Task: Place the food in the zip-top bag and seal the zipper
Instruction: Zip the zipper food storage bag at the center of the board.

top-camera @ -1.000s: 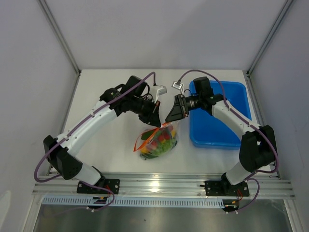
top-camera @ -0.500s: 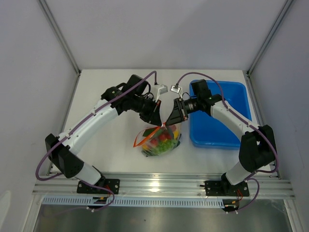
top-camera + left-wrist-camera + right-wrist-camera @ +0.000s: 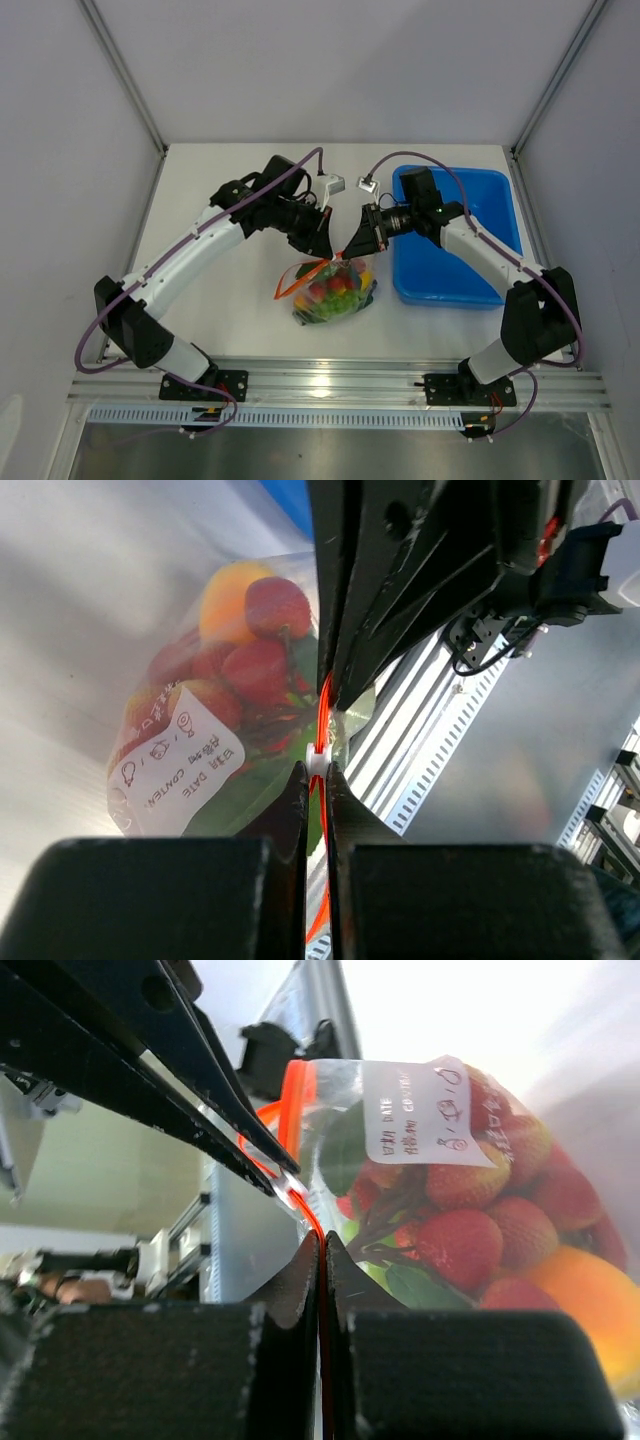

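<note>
1. The left gripper is pinching the zipper, its jaws closed down to a sliver on the orange-red strip.
2. The right gripper is clamping the same strip just beside it, with its fingers pressed together and its tips almost meeting the left one's.
3. The zip-top bag is hanging from both grips above the table, just left of the blue tub. I cannot tell whether its bottom is touching down.
4. The food is sitting inside the bag, with red, yellow-orange and green pieces bunched together.
</note>
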